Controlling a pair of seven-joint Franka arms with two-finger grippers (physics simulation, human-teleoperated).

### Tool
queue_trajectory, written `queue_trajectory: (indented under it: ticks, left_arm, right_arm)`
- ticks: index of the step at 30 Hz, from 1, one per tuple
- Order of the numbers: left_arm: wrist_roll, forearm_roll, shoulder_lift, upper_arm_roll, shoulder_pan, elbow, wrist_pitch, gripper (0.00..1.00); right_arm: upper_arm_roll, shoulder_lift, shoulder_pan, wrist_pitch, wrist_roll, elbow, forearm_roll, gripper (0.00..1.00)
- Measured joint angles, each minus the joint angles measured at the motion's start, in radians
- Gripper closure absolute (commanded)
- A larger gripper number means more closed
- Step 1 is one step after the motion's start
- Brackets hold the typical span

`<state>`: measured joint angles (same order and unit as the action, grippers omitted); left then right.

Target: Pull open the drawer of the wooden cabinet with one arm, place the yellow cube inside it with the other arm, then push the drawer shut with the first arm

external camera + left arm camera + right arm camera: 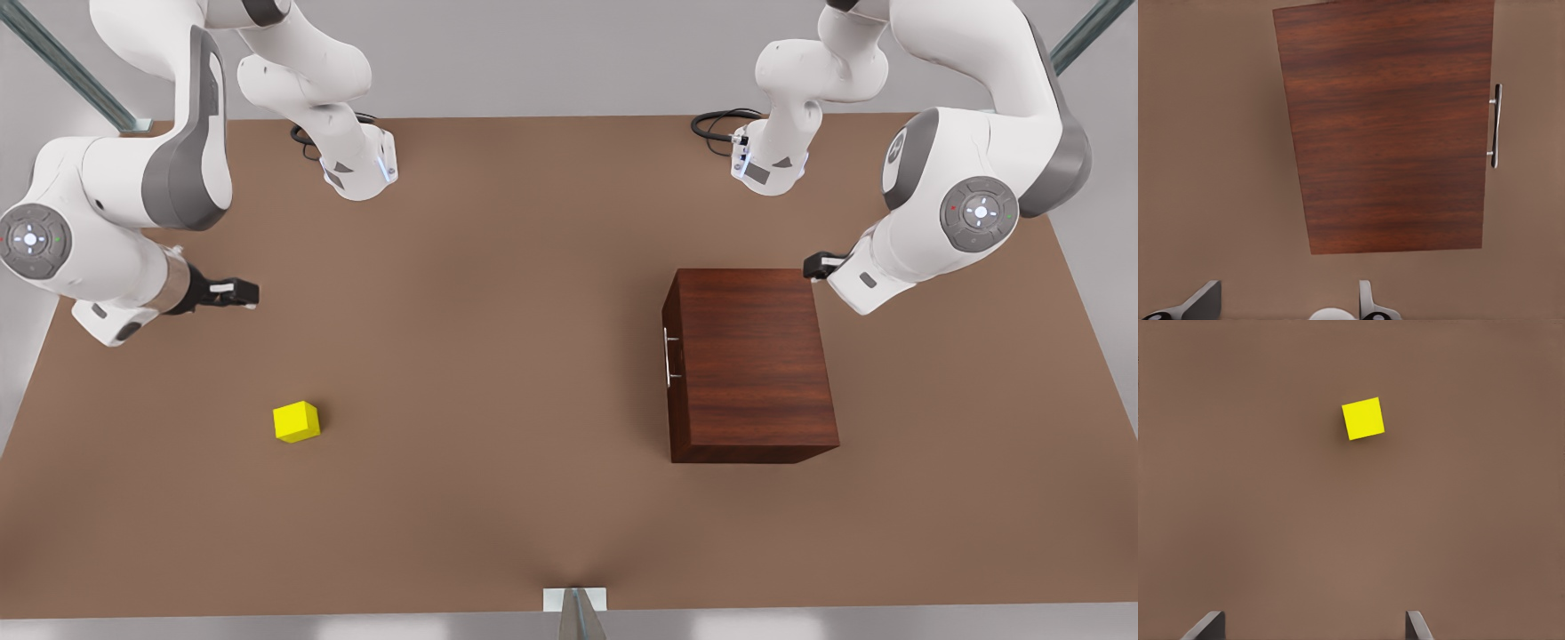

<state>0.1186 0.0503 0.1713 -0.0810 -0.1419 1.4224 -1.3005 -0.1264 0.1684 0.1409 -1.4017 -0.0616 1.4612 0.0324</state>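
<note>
A simulated robot test bench. A plain brown table (533, 356) stands against blank grey walls, with metal frame struts (71, 67) at its corners and two arm bases (360, 169) bolted on, cables (720, 124) trailing.

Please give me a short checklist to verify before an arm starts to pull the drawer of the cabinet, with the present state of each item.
1. Drawer closed, front flush with the wooden cabinet: ok.
2. Silver handle free, nothing touching it: ok.
3. Left gripper open, beside the cabinet's far edge: ok, but not at the handle: not ok.
4. Right gripper open, above bare table, apart from the yellow cube: ok.
5. Cube flat on the table, away from the drawer's path: ok.
6. Drawer slides freely: cannot tell.
</note>
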Motion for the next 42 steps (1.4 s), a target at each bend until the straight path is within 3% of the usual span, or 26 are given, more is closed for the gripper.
queue_trajectory:
  ticks: [5, 12, 16, 24, 33, 42]
  left_arm:
    - [0.015, 0.012, 0.049, -0.020, -0.028, -0.013, -0.004, 0.00]
    - [0.167, 0.138, 0.444, -0.079, -0.421, -0.385, -0.058, 0.00]
    - [0.295, 0.220, 0.567, -0.076, -0.472, -0.446, -0.153, 0.00]
    - [0.506, 0.295, 0.629, -0.042, -0.475, -0.443, -0.200, 0.00]
    - [0.663, 0.296, 0.672, -0.043, -0.454, -0.442, -0.219, 0.00]
    - [0.749, 0.280, 0.687, -0.048, -0.446, -0.419, -0.225, 0.00]
  right_arm:
    - [0.000, 0.015, -0.006, -0.040, -0.018, -0.009, -0.001, 0.00]
    - [0.000, 0.272, -0.037, -0.113, -0.067, -0.104, -0.022, 0.00]
    - [0.003, 0.415, -0.080, -0.255, -0.127, -0.098, -0.038, 0.00]
    - [0.007, 0.492, -0.093, -0.470, -0.244, -0.033, -0.096, 0.00]
    - [0.007, 0.457, -0.099, -0.659, -0.333, 0.150, -0.114, 0.00]
    - [0.007, 0.463, -0.107, -0.802, -0.386, 0.220, -0.144, 0.00]
